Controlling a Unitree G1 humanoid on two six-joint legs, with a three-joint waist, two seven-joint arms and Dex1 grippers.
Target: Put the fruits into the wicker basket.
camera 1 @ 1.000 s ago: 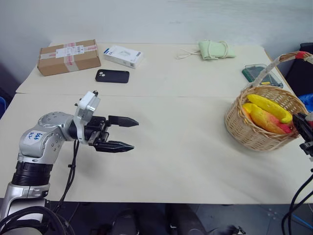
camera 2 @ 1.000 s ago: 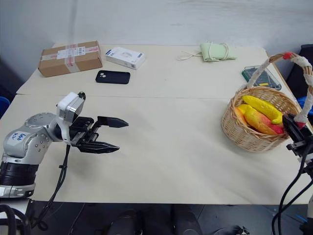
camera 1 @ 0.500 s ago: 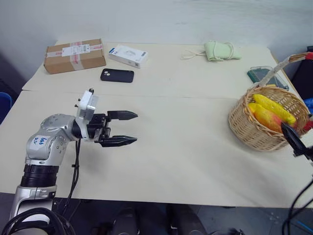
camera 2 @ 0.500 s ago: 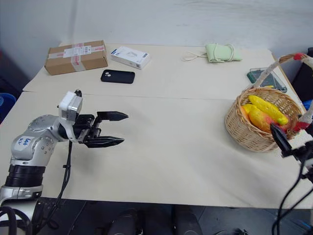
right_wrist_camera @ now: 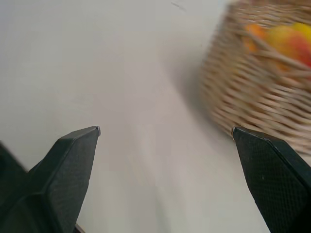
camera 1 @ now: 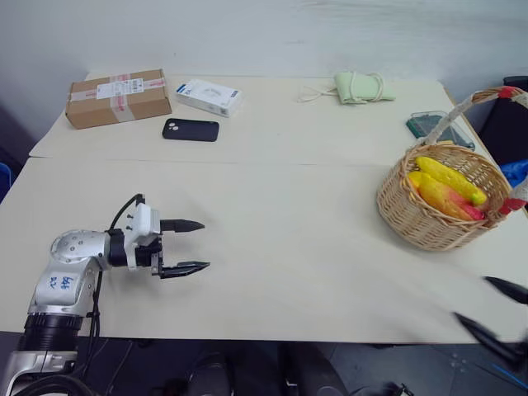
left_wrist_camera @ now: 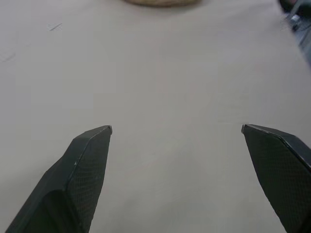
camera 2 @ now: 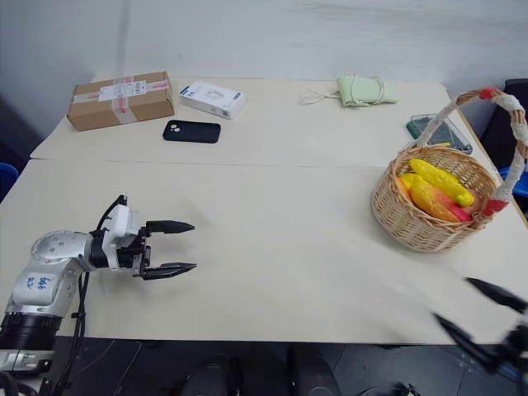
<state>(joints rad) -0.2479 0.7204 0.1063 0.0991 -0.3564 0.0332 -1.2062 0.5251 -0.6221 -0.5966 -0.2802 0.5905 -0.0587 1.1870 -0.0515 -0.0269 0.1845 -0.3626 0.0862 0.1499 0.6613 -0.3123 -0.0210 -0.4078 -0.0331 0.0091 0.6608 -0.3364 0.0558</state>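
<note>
A: Sitting where, the fruits [camera 1: 445,188]?
B: Inside the wicker basket [camera 1: 412,216], far right on the counter [camera 1: 297,247].
A: End effectors?
B: Left end effector [camera 1: 189,246] and right end effector [camera 2: 480,312] both gape wide, empty.

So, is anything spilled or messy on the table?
Nothing stands out. The fruits lie inside the wicker basket, which stands upright at the table's right side. Both pincers, left and right, are open and empty.

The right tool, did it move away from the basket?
Yes. The right tool pulled back from the wicker basket, toward the table's near edge.
</note>
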